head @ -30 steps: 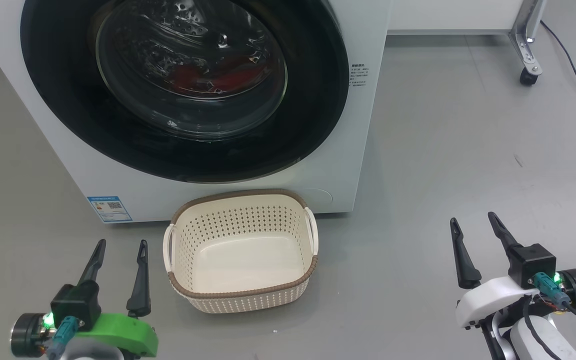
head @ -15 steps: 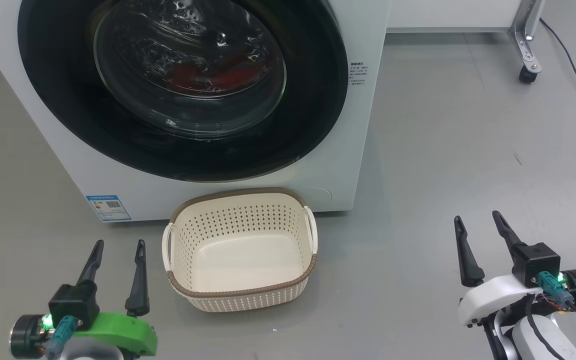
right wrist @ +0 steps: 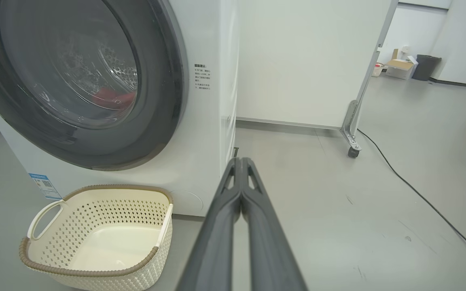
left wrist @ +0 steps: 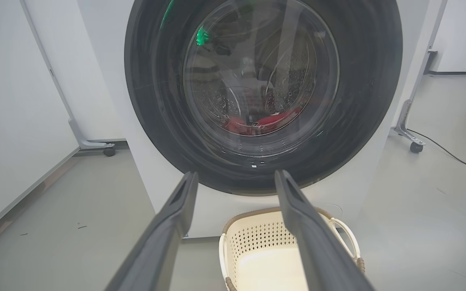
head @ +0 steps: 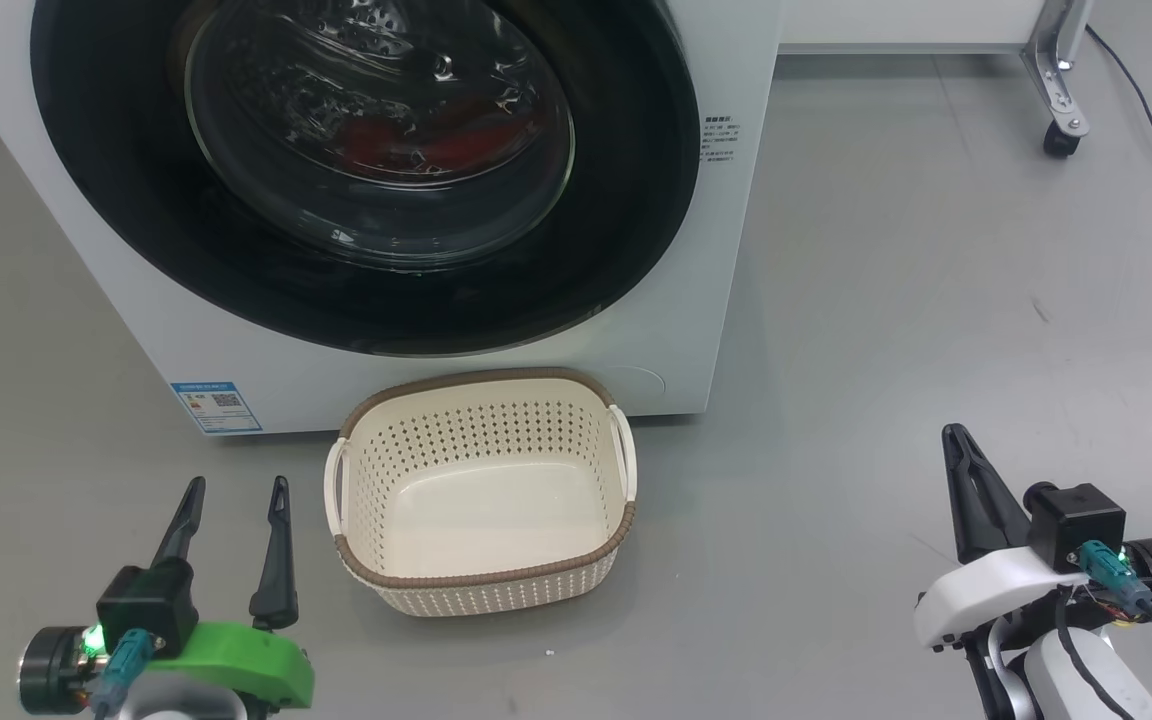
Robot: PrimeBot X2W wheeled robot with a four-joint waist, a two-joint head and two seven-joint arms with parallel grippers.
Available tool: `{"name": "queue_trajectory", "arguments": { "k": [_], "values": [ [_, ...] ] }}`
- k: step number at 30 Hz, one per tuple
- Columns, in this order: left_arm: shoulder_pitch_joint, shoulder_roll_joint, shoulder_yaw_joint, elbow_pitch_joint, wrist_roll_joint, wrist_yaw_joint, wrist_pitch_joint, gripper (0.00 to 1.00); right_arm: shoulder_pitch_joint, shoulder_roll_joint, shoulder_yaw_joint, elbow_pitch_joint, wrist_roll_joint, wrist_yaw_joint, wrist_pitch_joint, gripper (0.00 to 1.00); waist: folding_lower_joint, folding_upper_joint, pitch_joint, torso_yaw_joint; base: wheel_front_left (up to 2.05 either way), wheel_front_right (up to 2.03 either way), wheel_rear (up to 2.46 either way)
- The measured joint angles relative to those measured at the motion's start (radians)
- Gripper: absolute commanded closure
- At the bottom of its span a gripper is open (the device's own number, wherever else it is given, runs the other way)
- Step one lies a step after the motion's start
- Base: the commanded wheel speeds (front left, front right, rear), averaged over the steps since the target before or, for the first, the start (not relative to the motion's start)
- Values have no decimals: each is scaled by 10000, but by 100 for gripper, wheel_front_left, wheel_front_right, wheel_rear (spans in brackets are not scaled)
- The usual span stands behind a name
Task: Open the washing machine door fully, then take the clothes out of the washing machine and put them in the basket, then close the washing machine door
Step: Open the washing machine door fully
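**Door shut, basket bare, right jaws pinched together**

Here we are in front of the washing machine (head: 636,350), and the washing machine door (head: 616,200) sits flush against the white front, its glossy black ring closed around the bulging glass. Look through that glass and there they are: the clothes (head: 456,148), a patch of red low in the steel drum, behind the window.

Down on the grey floor (head: 886,300), the basket (head: 486,598) stands upright just in front of the machine's base, under the door's lower edge. There's nothing in it, its cream bottom is bare. Whether its back rim touches the machine, I cannot tell. A small blue sticker (head: 204,405) shows on the machine's lower left corner, just left of the basket.

Now the arms. At the lower left, the left gripper (head: 238,482) is low, fingers spread wide and holding nothing, just left of the basket and apart from it. From its wrist view the two dark fingers frame the bottom of the door and the basket's back rim.

Over on the right, the right gripper (head: 956,435) is well clear of the basket and machine, above bare floor. Its two fingers are pressed tight together, tip to tip, with nothing between them. From its wrist view the closed pair points towards the machine's right front corner.

Far right, a black cable (head: 1151,130) trails across the floor beside a castor (head: 1061,140) on a metal leg
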Motion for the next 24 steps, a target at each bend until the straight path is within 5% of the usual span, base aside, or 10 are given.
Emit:
{"name": "queue_trajectory", "arguments": {
  "k": [13, 24],
  "values": [
    [-423, -81, 4, -123, 56, -182, 0, 0, -498, 798, -940, 46, 1693, 518, 0, 100, 0, 0, 456, 175, 0, 0, 0],
    [-662, -121, 10, -232, 224, -345, 0, 0, -1509, 1367, -2477, 420, 5572, 1499, 669, 100, 0, 0, 1052, 432, 0, 0, 0]
  ]
}}
